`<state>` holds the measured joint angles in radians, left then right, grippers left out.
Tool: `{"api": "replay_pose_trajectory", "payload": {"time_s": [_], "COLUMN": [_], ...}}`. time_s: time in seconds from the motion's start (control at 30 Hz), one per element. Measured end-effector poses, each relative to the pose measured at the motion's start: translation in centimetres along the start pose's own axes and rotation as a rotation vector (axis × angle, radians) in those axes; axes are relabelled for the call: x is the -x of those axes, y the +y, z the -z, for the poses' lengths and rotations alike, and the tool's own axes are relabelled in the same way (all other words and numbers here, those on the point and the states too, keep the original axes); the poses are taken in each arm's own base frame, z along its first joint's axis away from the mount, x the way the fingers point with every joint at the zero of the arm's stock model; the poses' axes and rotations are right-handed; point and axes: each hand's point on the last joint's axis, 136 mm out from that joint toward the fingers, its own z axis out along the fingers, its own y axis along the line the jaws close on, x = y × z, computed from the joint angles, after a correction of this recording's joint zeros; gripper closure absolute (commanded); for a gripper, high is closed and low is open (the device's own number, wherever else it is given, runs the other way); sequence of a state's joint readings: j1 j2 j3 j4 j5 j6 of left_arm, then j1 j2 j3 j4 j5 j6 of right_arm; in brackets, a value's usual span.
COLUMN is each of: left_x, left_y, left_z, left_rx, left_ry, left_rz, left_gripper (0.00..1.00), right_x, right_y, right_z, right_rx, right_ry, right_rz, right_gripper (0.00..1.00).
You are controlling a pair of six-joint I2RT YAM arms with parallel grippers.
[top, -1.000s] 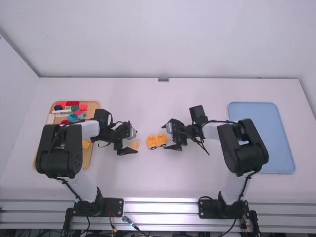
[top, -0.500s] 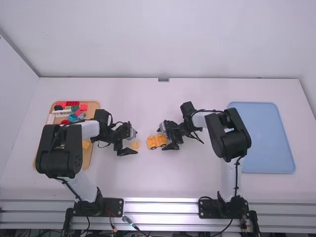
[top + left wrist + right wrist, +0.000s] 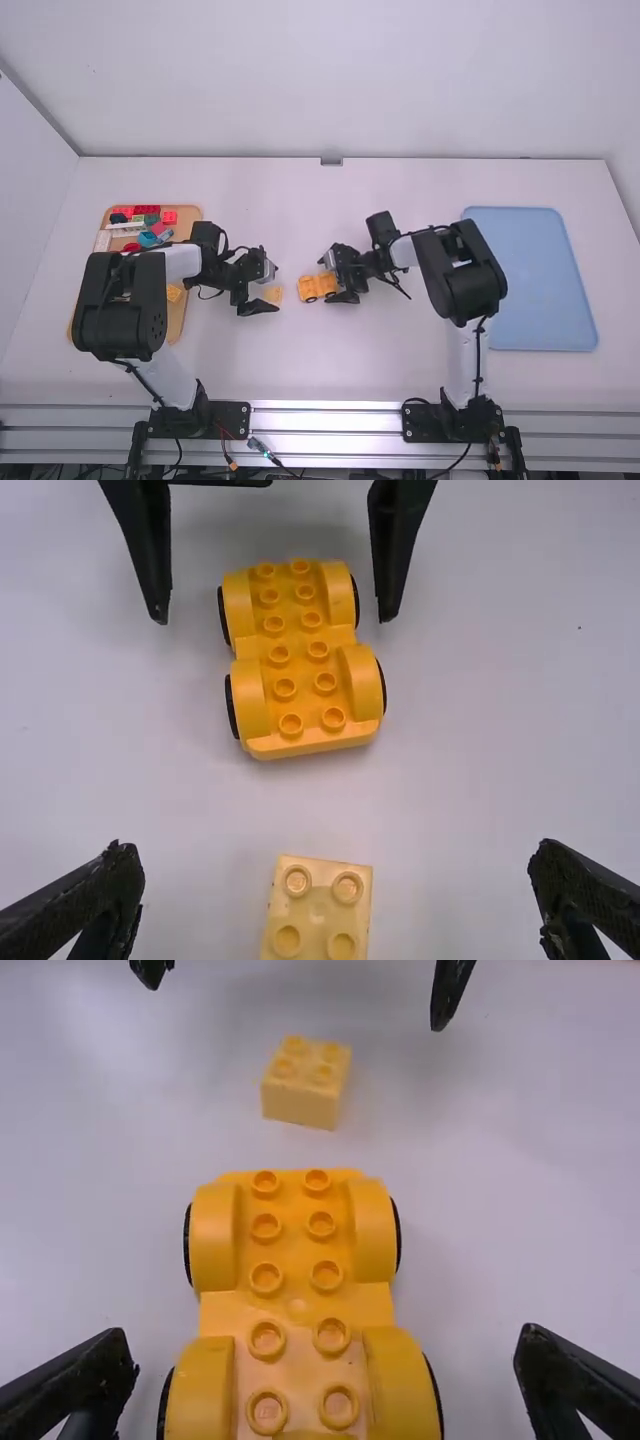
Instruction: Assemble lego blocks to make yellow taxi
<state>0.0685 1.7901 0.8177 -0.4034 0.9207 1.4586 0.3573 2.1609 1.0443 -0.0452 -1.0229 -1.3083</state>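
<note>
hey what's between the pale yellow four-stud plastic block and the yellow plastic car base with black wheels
Just bare white tabletop; the left wrist view shows the gap between block and car base.

A big white wall [image 3: 330,80] stands behind the far edge of the bench [image 3: 300,200]. Another pale wall [image 3: 28,180] is on the left, and a bit of one more pale wall [image 3: 627,150] is on the right. A thin grey strip [image 3: 40,112] slants down to the bench's far left corner. The bench is white, flat and smooth. A small grey metal piece [image 3: 331,161] sits at the middle of its far edge. Long silver rails [image 3: 325,420] run along its near edge, and they shine most near the middle. The left wrist view shows a tiny dark dot [image 3: 579,628] on the bench. The light is bright, with soft, faint shadows.
</note>
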Motion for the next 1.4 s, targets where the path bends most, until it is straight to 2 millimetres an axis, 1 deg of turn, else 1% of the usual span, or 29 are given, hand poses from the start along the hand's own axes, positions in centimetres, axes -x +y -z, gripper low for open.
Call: {"api": "replay_pose_trajectory", "payload": {"time_s": [0.3, 0.37, 0.4, 0.43, 0.47, 0.5, 0.53, 0.57, 0.63, 0.73, 0.77, 0.87, 1.0, 1.1, 1.2, 1.3, 1.4], "left_x": [0.0, 0.0, 0.0, 0.0, 0.0, 0.0, 0.0, 0.0, 0.0, 0.0, 0.0, 0.0, -0.1, -0.2, -0.2, -0.2, -0.3], "left_y": [0.0, 0.0, 0.0, 0.0, 0.0, 0.0, 0.0, 0.0, 0.0, 0.0, 0.0, 0.0, 0.0, 0.0, 0.0, 0.0, 0.0], "left_z": [0.0, 0.0, 0.0, 0.0, 0.0, 0.0, 0.0, 0.0, 0.0, 0.0, 0.0, 0.0, 0.0, 0.0, 0.0, 0.0, -0.1], "left_rx": [0.0, 0.0, 0.0, 0.0, 0.0, -0.001, 0.0, 0.0, 0.0, 0.0, 0.0, 0.0, 0.0, 0.0, 0.001, 0.0, 0.0], "left_ry": [0.0, 0.0, 0.0, 0.0, 0.0, 0.0, 0.0, 0.0, 0.0, 0.0, 0.0, 0.0, 0.009, 0.012, 0.012, 0.014, 0.023], "left_rz": [-0.001, -0.001, 0.0, 0.0, 0.0, 0.0, 0.0, 0.0, -0.001, -0.001, 0.0, 0.0, -0.001, -0.002, -0.002, -0.002, -0.003], "left_gripper": [0.01, 0.01, 0.01, 0.01, 0.01, 0.01, 0.01, 0.01, 0.01, 0.01, 0.01, 0.01, 0.01, 0.01, 0.01, 0.01, 0.01], "right_x": [0.1, 0.1, -0.1, -0.1, -0.2, -0.4, -0.4, -0.5, -0.6, -0.6, -0.5, -0.5, -0.7, -0.7, -0.6, -0.7, -1.0], "right_y": [0.7, 0.6, 0.5, 0.5, 0.4, 0.3, 0.2, 0.2, 0.0, -0.1, -0.1, -0.1, -0.9, -1.0, -0.4, 1.3, 2.1], "right_z": [-1.6, -1.6, -1.5, -1.4, -1.3, -1.1, -1.0, -0.9, -0.8, -0.8, -0.8, -0.8, -0.9, -1.1, -1.0, -0.6, -0.1], "right_rx": [0.025, 0.022, 0.018, 0.017, 0.012, 0.007, 0.004, 0.004, -0.005, -0.008, -0.009, -0.01, -0.059, -0.122, -0.177, -0.216, -0.232], "right_ry": [0.047, 0.05, 0.053, 0.054, 0.055, 0.056, 0.056, 0.056, 0.059, 0.06, 0.058, 0.054, 0.05, 0.054, 0.068, 0.08, 0.088], "right_rz": [0.002, -0.004, -0.014, -0.02, -0.028, -0.034, -0.045, -0.047, -0.068, -0.092, -0.114, -0.155, -0.183, -0.178, -0.178, -0.194, -0.216], "right_gripper": [0.19, 0.24, 0.28, 0.29, 0.34, 0.36, 0.41, 0.41, 0.48, 0.52, 0.56, 0.6, 0.62, 0.62, 0.58, 0.5, 0.51]}}
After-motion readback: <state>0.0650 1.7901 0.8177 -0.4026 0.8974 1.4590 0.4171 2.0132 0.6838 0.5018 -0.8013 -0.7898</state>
